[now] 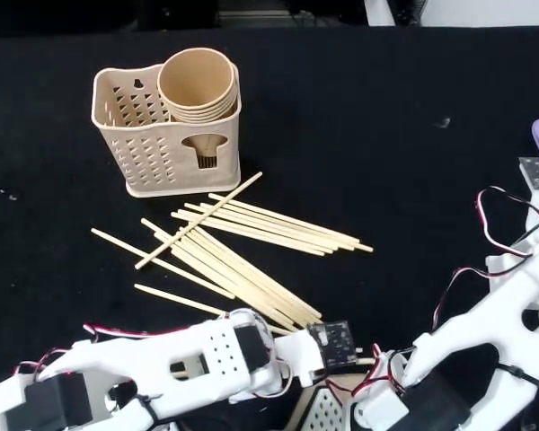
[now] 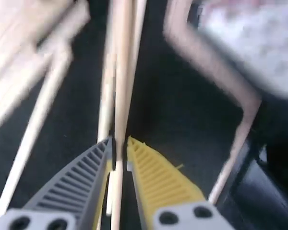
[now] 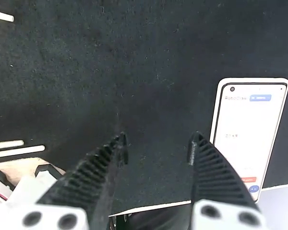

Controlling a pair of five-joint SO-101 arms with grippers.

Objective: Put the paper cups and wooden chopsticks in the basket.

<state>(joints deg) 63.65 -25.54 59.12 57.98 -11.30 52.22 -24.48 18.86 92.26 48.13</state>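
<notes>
Left wrist view, right up close: left gripper (image 2: 119, 143) pinched nearly shut on a chopstick (image 2: 121, 72), nipped between the grey and yellow jaws well in from its end. Running dead straight out ahead of the jaws, long axis in line with them, low over the cloth (image 2: 182, 124) by the look of it. Possibly a second stick in the pinch, hard to tell.

Over to the right gripper (image 3: 156, 143): jaws wide apart, holding nothing, bare cloth between them, a phone (image 3: 247, 134) just outside one tip.

Farther out ahead of the left jaws, the loose chopsticks (image 1: 242, 269) fanned in a heap, long axes slanting roughly toward the basket (image 1: 130, 135). Farthest of all, cups (image 1: 198, 81) already stacked inside it.

So, grasp step on the sticks. Next up, probably: lift clear, carry beyond the heap, tip the stick upright, drop it in beside the cups.
</notes>
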